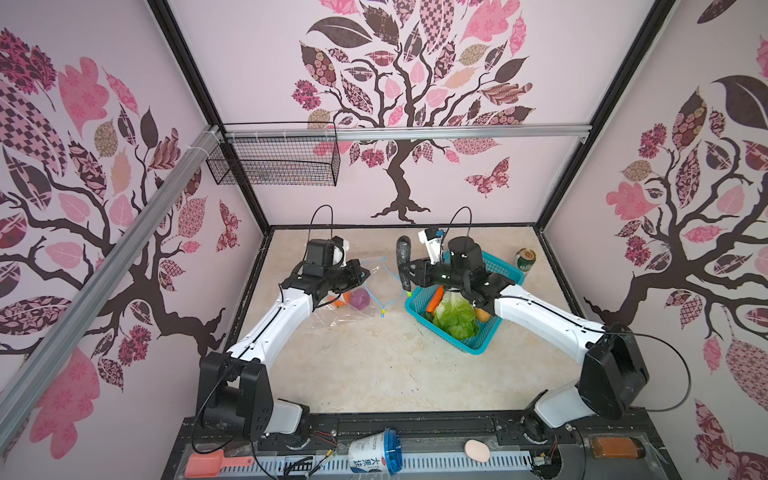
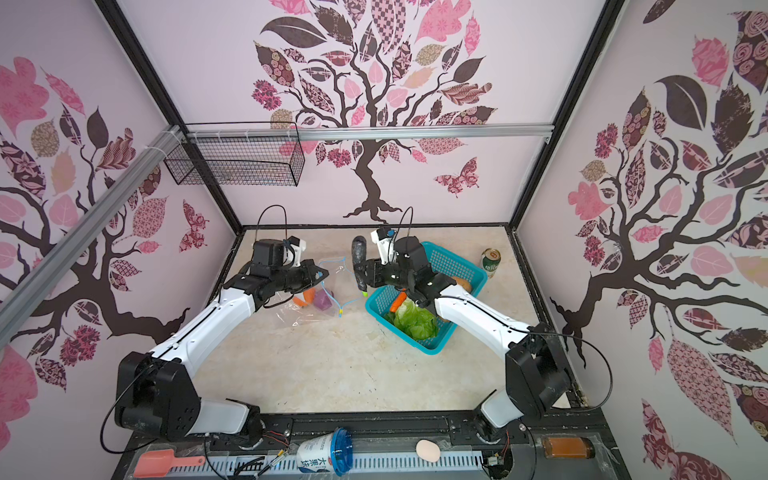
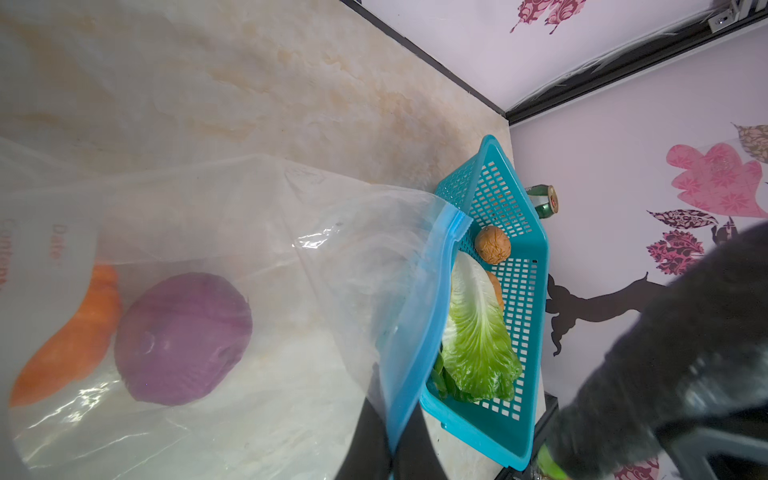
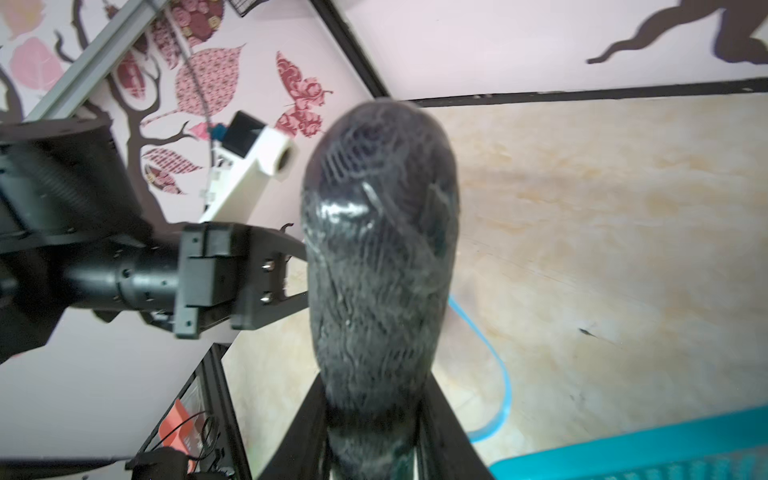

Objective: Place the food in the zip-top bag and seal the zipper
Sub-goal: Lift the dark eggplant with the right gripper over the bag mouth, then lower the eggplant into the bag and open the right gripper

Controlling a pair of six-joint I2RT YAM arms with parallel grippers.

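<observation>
The zip-top bag point(image 1: 353, 309) lies on the surface just left of the teal basket point(image 1: 478, 347). Its mouth is lifted by the left jaws, which are clenched on the blue zipper point(image 3: 419, 332) strip. A purple onion point(image 3: 183, 338) and an orange piece point(image 3: 70, 336) sit inside. The film looks thin, crinkly and limp — it will likely sag shut unless held by the stiffer strip, so the rim is the place to grip, and the yellow slider point(image 1: 382, 311) the place to pinch for sealing. The right jaws grasp a long dark vegetable point(image 1: 402, 251) below its middle, upright, between bag and basket. It looks light and firm with a netted, perhaps slick skin, and held low it could tip. The cabbage point(image 1: 455, 320) in the basket looks bulky but light — probably best taken across its pale stalk. The right arm covers part of the basket in both top views, so what else lies there cannot be counted. The right wrist view is blurred, and how wide the bag's mouth gapes is hard to judge.
</observation>
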